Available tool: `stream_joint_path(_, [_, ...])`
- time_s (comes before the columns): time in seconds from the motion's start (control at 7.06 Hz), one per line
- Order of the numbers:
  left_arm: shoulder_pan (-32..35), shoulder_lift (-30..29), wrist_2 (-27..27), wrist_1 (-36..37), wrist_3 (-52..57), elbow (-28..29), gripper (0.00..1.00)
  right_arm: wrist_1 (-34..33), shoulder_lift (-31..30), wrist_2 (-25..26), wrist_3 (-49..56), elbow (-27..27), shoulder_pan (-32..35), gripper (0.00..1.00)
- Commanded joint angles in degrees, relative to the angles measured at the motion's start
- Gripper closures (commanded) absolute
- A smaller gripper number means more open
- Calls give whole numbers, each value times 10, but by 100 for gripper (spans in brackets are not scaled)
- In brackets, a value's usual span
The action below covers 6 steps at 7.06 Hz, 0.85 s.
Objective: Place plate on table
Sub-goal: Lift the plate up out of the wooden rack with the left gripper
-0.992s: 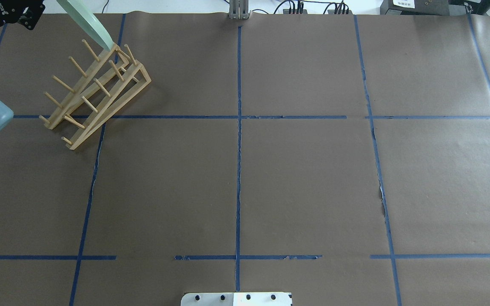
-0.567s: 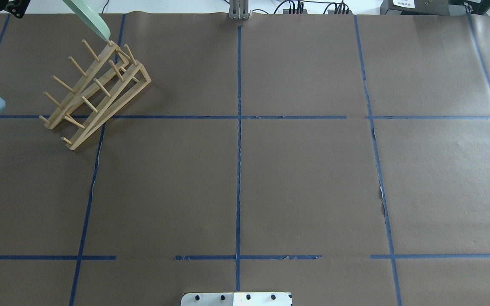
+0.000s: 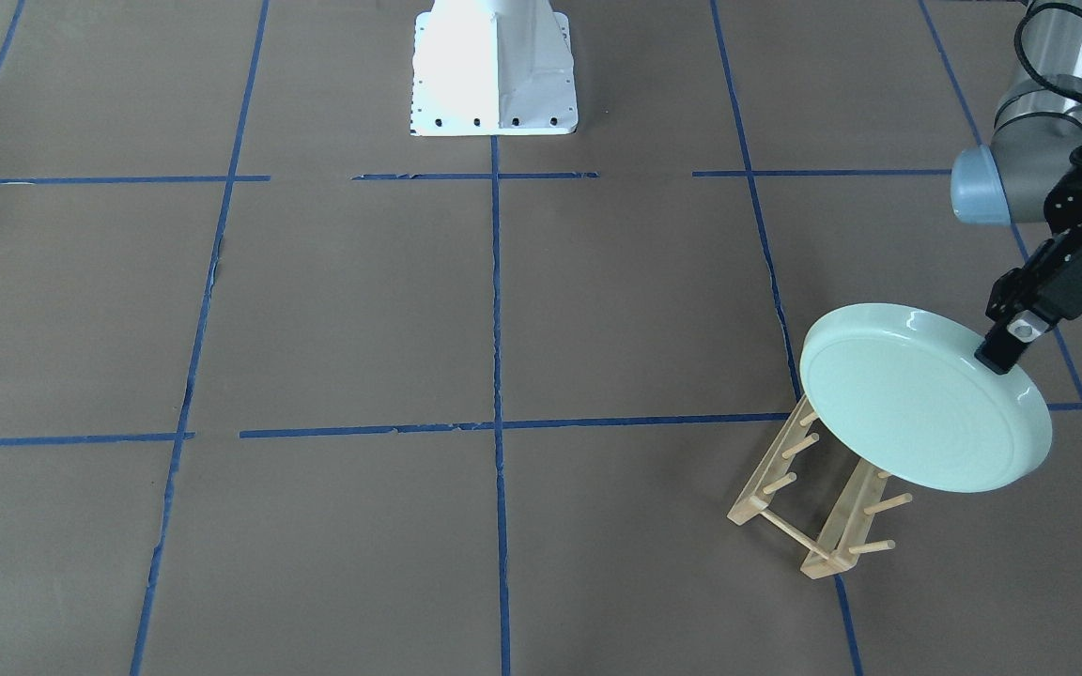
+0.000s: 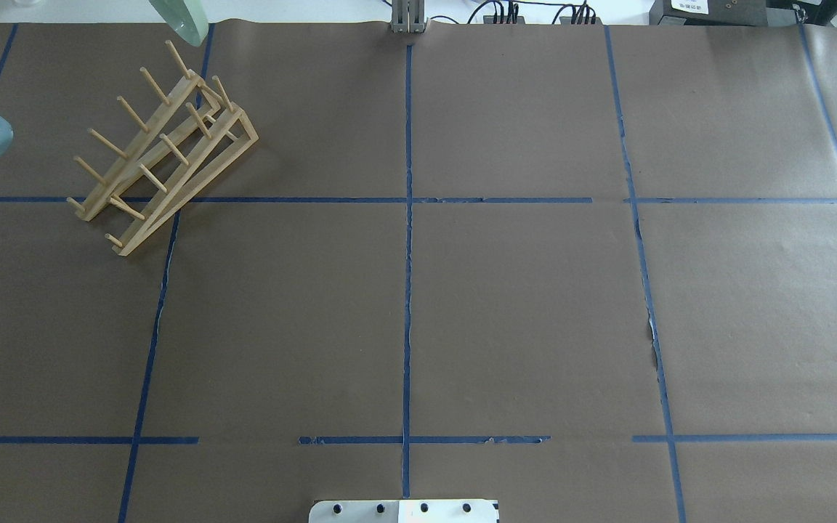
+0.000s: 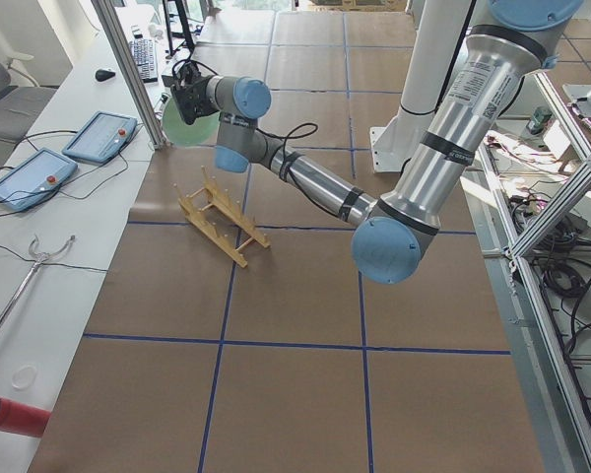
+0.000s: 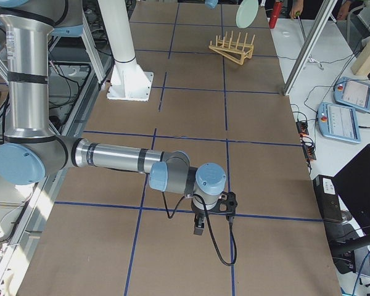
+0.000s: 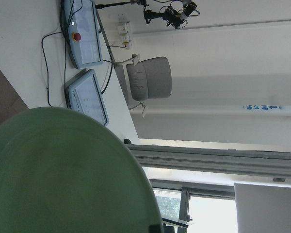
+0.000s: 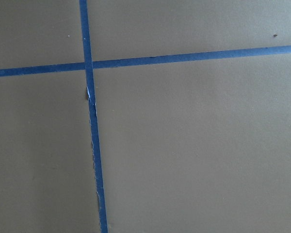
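In the lower right, the wooden rack [image 3: 832, 540] stands on the table [image 3: 597, 310] just below the tilted plate [image 3: 917, 399], whose rim the left gripper [image 3: 999, 359], reaching down-left, clamps.

The overhead view sits high behind the robot and looks forward and down on the whole desk [image 4: 520, 312]; the robot base [image 4: 404, 511] is at its bottom edge. The front-facing view stands across the desk and looks back steeply, so the same base is at its top. The first shows the wooden rack [image 4: 164, 152] at the upper left, the second at the lower right. The two side views look from high at each end along the desk, and both also see the rack. The left wrist camera looks past the very near plate [image 7: 63, 174] into the room. The right wrist camera is close over the desk and shows only a tape crossing [image 8: 88, 64].
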State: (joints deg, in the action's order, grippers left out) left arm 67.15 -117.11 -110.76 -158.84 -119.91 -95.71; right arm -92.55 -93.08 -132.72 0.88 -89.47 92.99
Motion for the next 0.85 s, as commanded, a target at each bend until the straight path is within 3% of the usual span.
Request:
stream_joint_path(0.0, [-26,-22,3,146,63,-66,100,0,0,0,0,0,0,0])
stream_joint_path(0.42, [-102,-48,11,377,219,-143,100,0,0,0,0,0,0,0])
stream_joint_path(0.71, [-195,-81,95,529,278,-167,100,0,0,0,0,0,0,0])
